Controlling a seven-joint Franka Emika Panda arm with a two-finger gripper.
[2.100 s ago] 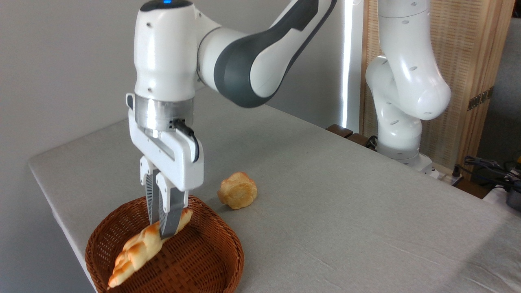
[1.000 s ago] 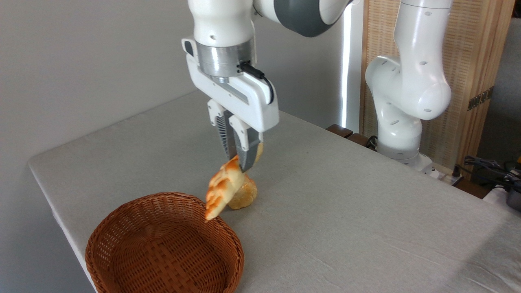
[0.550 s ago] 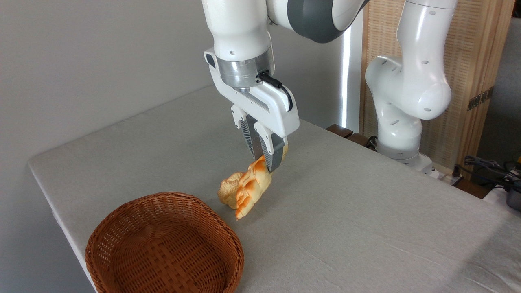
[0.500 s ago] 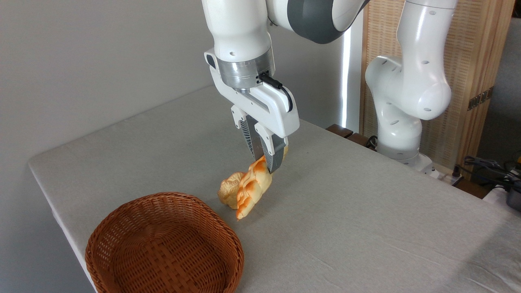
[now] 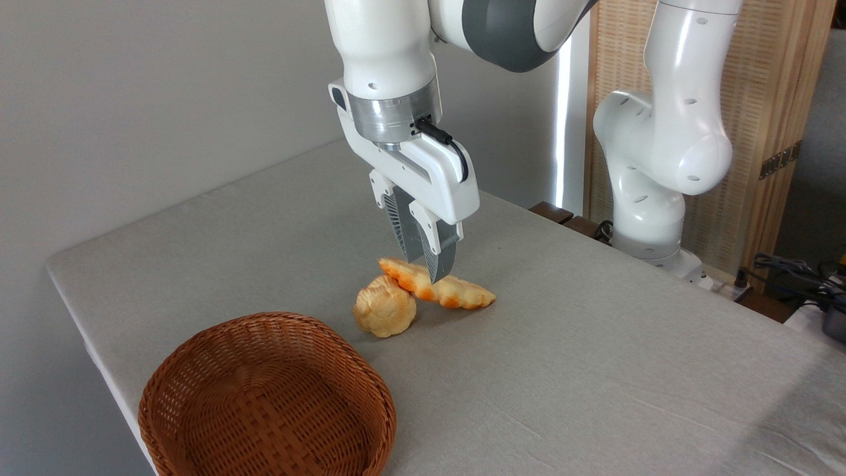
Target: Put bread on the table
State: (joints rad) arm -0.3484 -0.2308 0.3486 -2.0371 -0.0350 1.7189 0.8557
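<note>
The bread (image 5: 441, 288) lies on the counter (image 5: 595, 344), its left end propped on the small bun (image 5: 384, 313), well out of the basket (image 5: 267, 396). The claw (image 5: 429, 263) hangs just over it; it no longer grips. Only withdrawal looks left.

The bread (image 5: 439, 285), a long braided loaf, golden with orange-brown glazed bumps, lies on the table (image 5: 595, 357). Its left end sits raised, propped against a small round bun (image 5: 384, 314); its right end touches the light grey cloth-like top.
</note>
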